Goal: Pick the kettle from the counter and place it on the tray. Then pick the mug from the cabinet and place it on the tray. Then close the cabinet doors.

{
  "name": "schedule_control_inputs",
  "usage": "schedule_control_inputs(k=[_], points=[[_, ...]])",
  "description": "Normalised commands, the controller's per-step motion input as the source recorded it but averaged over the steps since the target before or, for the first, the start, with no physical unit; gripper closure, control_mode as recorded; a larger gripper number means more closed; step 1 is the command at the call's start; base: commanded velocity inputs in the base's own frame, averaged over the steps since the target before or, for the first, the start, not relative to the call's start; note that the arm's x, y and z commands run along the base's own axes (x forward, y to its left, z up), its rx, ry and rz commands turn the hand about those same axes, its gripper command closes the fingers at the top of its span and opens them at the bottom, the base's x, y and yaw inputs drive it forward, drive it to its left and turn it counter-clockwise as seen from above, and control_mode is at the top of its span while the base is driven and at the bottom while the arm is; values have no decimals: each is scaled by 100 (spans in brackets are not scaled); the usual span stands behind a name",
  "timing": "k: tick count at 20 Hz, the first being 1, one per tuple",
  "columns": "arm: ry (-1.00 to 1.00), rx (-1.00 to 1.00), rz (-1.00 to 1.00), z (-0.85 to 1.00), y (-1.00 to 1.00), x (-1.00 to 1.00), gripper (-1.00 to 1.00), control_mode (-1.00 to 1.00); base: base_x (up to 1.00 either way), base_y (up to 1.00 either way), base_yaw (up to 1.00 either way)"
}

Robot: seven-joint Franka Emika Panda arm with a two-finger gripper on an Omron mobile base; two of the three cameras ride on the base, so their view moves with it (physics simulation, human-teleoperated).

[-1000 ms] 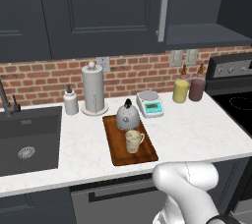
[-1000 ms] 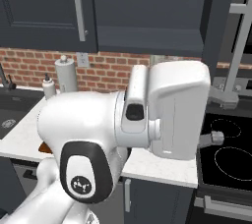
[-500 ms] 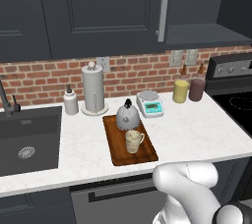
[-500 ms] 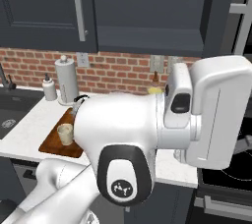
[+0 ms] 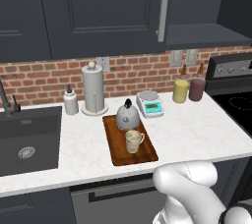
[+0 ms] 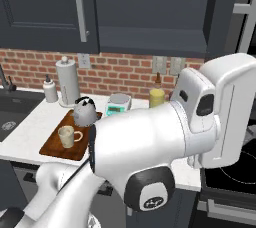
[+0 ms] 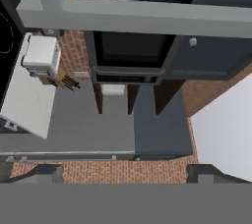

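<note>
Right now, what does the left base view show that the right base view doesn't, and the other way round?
Left base view alone: the maroon canister.
Right base view alone: the arm's big white links across the foreground, covering the counter's right part.
Both: kettle and mug on the tray, paper-towel holder, soap bottle, scale, yellow canister, and a shut cabinet door.
</note>
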Motion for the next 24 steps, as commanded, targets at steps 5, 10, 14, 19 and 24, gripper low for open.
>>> schedule_control_inputs(k=[5,10,14,19,24], points=[[1,0,32,0,-2,36,-100,-100,0,0,0],[6,0,29,1,-1,51,-100,-100,0,0,0],[14,0,25,0,0,55,-100,-100,0,0,0],[14,0,19,0,4,56,-100,-100,0,0,0],[15,-1,15,0,21,53,-100,-100,0,0,0]])
